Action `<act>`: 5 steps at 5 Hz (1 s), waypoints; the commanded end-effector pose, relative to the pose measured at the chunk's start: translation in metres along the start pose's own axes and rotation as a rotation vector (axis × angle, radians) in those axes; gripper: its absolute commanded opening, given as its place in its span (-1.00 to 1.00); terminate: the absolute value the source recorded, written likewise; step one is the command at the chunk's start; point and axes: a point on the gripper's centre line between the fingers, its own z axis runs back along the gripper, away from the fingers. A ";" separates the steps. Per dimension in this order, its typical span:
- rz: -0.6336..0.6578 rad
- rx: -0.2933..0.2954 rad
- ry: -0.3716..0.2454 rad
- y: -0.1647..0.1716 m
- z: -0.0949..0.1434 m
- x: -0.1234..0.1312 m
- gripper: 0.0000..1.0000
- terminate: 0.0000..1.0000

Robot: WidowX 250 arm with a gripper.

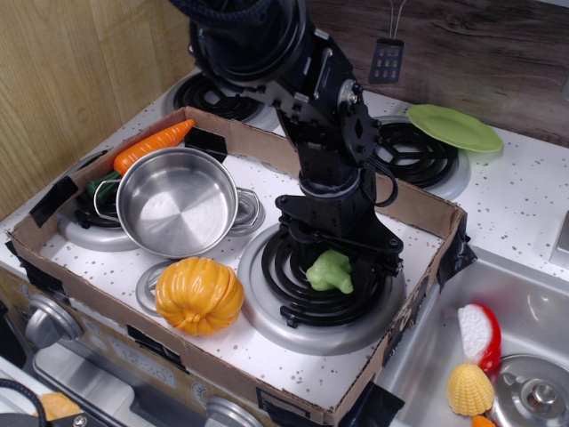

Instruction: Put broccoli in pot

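The light-green broccoli (329,271) sits on the black coil of the front right burner (311,307). My black gripper (331,267) comes straight down on it, with a finger close on each side, and looks shut on it just above the coil. The fingertips are hard to tell from the black coil. The shiny steel pot (178,209) with wire loop handles stands open and empty to the left, about a pot's width from the gripper.
An orange pumpkin (199,295) lies in front of the pot and a carrot (153,145) behind it. A low cardboard wall (427,209) rings the stove top. A green plate (453,127) sits at the back right. The sink holds toy corn (468,389) and a lidded pot (533,391).
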 end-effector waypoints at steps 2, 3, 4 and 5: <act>-0.054 0.009 -0.129 0.013 0.085 0.010 -1.00 -1.00; -0.059 -0.006 -0.148 0.055 0.090 0.001 -1.00 -1.00; -0.040 -0.011 -0.150 0.083 0.091 -0.012 -1.00 -1.00; -0.042 -0.004 -0.174 0.110 0.095 -0.022 -1.00 -1.00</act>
